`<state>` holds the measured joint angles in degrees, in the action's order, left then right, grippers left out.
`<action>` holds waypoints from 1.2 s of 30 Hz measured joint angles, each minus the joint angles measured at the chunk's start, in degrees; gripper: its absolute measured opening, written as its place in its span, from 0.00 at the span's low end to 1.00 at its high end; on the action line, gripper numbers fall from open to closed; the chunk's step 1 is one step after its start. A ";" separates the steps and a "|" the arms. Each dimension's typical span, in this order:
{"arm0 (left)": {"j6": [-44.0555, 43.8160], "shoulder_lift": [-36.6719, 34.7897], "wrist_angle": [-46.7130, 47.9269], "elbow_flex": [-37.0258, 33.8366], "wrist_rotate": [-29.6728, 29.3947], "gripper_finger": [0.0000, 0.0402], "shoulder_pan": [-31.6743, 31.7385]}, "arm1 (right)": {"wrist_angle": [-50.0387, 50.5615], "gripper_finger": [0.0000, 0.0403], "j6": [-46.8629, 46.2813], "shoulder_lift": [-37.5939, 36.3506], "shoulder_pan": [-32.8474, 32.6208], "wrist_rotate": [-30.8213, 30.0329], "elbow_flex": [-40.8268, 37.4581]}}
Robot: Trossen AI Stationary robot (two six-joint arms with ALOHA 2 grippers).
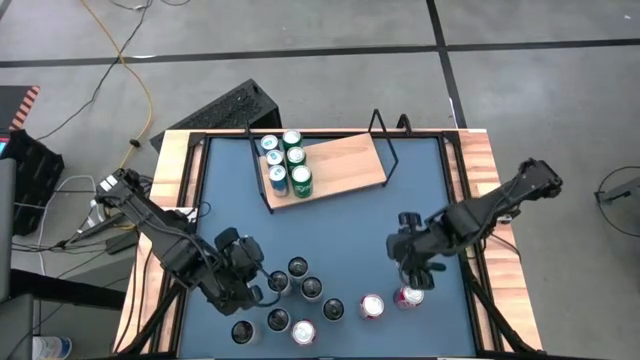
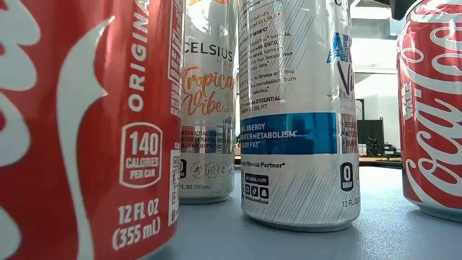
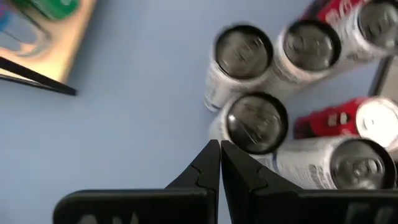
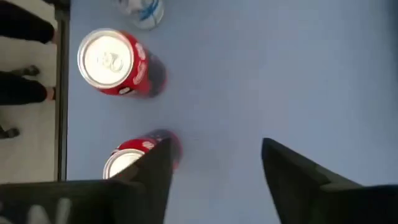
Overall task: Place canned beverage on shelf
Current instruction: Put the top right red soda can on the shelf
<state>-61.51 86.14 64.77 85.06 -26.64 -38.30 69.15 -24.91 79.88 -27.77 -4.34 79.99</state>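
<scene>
The shelf [image 1: 340,165], a light-wood board in a black wire frame, lies at the table's far middle. Several green and blue cans [image 1: 285,160] stand on its left end. A cluster of silver-bodied cans [image 1: 300,290] stands near the front edge, with two red cans [image 1: 372,306] [image 1: 410,297] to its right. My left gripper [image 3: 219,149] is shut and hovers over the cluster's left side, its tips beside one dark can top [image 3: 256,123]. My right gripper [image 4: 214,149] stands open above the right red can [image 4: 127,158], with bare blue table between its fingers.
The blue tabletop [image 1: 350,230] lies bare between the shelf and the cans. The shelf's right half [image 1: 350,160] holds nothing. In the low view the standing cans [image 2: 296,108] fill the foreground. Wooden rails [image 1: 480,170] border the table.
</scene>
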 joint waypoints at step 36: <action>-0.27 -2.24 9.95 0.02 -7.22 0.00 0.11 | -1.97 0.88 -28.47 7.58 -11.26 5.67 -4.02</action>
<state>-61.78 83.90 74.72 85.08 -33.85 -38.20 67.18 -53.38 87.46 -39.03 1.33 75.96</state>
